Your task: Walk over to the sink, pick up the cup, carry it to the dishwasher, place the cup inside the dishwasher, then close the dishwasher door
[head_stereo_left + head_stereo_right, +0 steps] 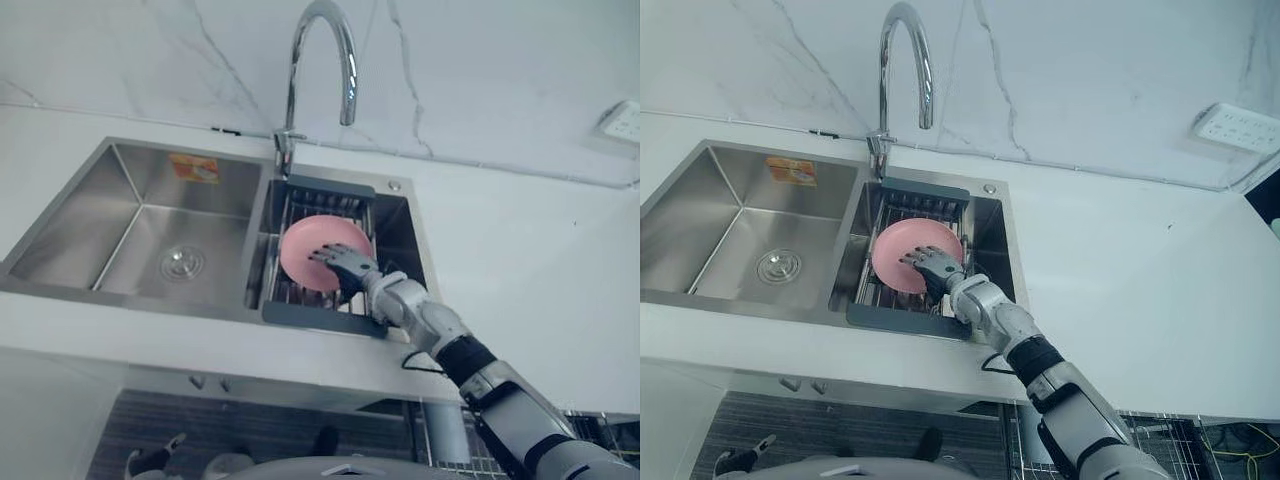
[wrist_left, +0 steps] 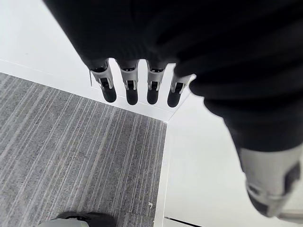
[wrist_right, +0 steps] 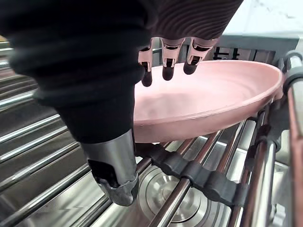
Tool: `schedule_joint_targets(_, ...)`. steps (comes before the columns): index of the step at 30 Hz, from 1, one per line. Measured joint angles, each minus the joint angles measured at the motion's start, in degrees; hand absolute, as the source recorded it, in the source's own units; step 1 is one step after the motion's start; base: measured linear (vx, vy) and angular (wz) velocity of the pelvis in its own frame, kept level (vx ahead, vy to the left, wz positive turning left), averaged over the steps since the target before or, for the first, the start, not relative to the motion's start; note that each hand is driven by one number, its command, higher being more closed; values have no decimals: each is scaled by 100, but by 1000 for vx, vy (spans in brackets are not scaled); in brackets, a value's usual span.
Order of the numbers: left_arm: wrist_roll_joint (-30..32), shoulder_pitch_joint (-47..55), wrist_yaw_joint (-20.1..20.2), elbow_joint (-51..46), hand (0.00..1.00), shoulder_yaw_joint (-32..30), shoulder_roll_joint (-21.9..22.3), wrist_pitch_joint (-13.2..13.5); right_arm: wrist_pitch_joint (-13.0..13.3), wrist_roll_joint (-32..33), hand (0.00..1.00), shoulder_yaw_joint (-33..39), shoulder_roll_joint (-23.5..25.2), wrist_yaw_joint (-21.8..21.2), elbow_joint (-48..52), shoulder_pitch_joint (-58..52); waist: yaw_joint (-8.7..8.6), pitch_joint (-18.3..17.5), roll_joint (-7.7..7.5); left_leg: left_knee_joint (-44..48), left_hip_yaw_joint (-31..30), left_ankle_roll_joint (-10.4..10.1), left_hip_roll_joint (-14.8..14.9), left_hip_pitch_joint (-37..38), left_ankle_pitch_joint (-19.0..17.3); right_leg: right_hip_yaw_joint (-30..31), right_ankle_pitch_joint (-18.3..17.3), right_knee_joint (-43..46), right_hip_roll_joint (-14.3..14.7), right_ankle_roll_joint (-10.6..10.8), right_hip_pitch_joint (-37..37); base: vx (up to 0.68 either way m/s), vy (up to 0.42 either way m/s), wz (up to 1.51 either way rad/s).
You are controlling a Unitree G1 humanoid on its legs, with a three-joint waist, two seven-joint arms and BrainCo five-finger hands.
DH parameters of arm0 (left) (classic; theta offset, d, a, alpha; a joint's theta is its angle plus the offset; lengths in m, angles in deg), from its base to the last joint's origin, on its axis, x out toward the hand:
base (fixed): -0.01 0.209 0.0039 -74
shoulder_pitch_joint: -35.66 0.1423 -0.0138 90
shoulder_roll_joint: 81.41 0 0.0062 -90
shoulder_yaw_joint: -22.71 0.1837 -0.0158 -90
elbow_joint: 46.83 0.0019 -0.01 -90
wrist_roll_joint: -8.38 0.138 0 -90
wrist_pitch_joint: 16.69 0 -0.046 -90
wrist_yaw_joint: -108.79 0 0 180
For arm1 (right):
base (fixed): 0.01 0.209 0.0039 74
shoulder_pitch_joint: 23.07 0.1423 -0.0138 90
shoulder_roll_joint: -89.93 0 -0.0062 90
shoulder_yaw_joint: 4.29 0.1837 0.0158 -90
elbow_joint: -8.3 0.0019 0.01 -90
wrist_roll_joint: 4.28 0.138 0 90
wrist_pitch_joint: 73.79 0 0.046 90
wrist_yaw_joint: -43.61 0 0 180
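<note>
A shallow pink bowl (image 1: 312, 243) lies tilted on a metal drying rack (image 1: 322, 315) set in the sink's right basin; no cup is in sight. My right hand (image 1: 349, 266) reaches in from the lower right and hovers at the bowl's near rim. In the right wrist view its straight fingers (image 3: 165, 61) hang over the inside of the bowl (image 3: 213, 94), and its thumb (image 3: 116, 175) sits below the rim, apart from it. The hand is open and holds nothing. My left hand (image 2: 132, 85) hangs open over grey striped floor.
The left basin (image 1: 150, 230) with its round drain lies beside the rack. A tall curved faucet (image 1: 345, 60) rises behind the divider. White counter (image 1: 520, 260) runs to the right, with a socket (image 1: 622, 122) on the wall. Wire racks (image 1: 1170, 435) show below the counter.
</note>
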Motion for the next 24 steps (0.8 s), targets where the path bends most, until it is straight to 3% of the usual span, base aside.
schedule_joint_targets(15, -2, -71, -11, -1, 0, 2, -1, 7, -439, -307, 0, -225, 140, 113, -428, 162, 111, 26, -125, -44, -15, 30, -4, 62, 30, -9, -25, 1, -6, 22, 37, 8, 9, 0)
schedule_joint_targets(16, -8, -85, -11, 0, 0, 4, 0, 6, -497, -312, 100, -224, 155, 111, -447, 163, 120, 27, -131, -45, -21, 25, -5, 62, 31, -15, -25, 1, -8, 22, 40, 0, 0, 0)
schedule_joint_targets(24, -44, -87, -11, -2, 0, 41, -3, 3, -644, -110, 100, -219, 230, 286, -658, 215, 134, 31, -128, -56, -58, -6, -4, 88, 23, -103, -48, 1, -17, 17, 113, -2, 12, 5)
